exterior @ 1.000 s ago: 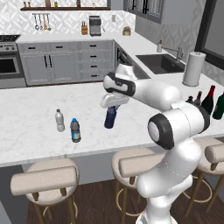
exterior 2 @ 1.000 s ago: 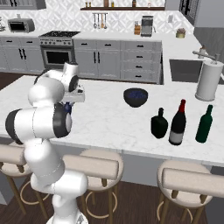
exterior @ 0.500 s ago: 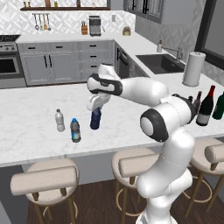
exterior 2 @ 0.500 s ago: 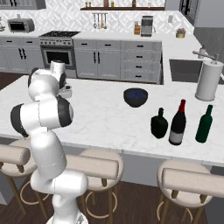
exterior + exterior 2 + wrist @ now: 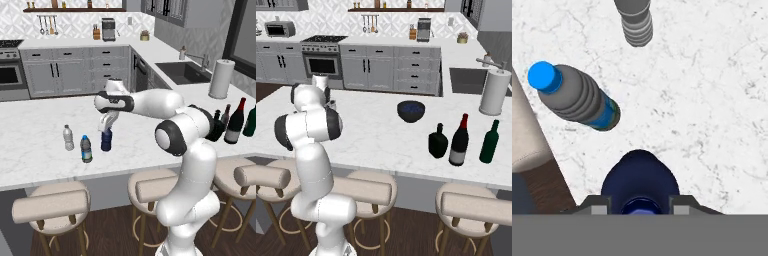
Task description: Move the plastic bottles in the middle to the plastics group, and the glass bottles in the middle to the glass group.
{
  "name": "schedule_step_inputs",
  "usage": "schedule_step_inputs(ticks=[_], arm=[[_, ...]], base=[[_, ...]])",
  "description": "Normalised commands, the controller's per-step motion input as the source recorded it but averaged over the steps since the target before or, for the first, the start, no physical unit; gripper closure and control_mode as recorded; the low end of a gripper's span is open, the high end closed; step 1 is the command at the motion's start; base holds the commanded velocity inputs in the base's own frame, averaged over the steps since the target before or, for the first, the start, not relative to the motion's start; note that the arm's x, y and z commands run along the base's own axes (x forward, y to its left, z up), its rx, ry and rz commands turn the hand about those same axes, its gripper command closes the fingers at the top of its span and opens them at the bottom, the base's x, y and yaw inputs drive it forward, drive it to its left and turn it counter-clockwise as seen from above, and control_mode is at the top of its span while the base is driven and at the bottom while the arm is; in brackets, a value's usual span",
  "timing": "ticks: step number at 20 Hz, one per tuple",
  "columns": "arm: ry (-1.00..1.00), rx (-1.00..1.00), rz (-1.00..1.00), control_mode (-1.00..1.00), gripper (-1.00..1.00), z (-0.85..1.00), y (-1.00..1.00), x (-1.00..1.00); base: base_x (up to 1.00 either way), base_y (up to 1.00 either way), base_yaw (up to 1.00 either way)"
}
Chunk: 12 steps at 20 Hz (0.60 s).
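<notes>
My gripper (image 5: pixel 106 125) is shut on the neck of the stubby dark blue plastic bottle (image 5: pixel 106 141), which stands upright at or just above the counter. Down the hand view the dark blue bottle (image 5: pixel 640 180) sits between my gripper (image 5: pixel 640 206) tips. Just beside it are the plastics group: the clear blue-capped bottle (image 5: pixel 86 149) (image 5: pixel 574 96) and the grey-capped bottle (image 5: pixel 68 138) (image 5: pixel 635 22). Far to the right stand the wine bottle (image 5: pixel 459 142) (image 5: pixel 235 121), the squat black bottle (image 5: pixel 438 141) (image 5: pixel 217 128) and the dark green bottle (image 5: pixel 489 142) (image 5: pixel 250 121).
A dark blue bowl (image 5: pixel 410 110) rests mid-counter. A white paper-towel roll (image 5: pixel 495 92) (image 5: pixel 221 78) stands by the sink. Padded stools (image 5: pixel 50 206) line the counter's near edge (image 5: pixel 75 177), close to the clear bottles.
The arm has swung left with the dark blue bottle and lowered it beside the two clear bottles. The glass bottles and bowl have not moved.
</notes>
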Motion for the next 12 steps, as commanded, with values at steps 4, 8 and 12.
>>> schedule_step_inputs(ticks=[4, 8, 12], arm=[[-0.03, -0.06, 0.14, -1.0, 1.0, -0.4, 0.01, 0.07], [-0.09, -0.06, 0.1, -1.0, 1.0, -0.34, 0.09, 0.06], [-0.06, -0.03, 0.03, -1.0, 1.0, -0.18, 0.2, 0.0]], base=[[0.0, 0.0, 0.0], [0.0, 0.0, 0.0], [0.0, 0.0, 0.0]])
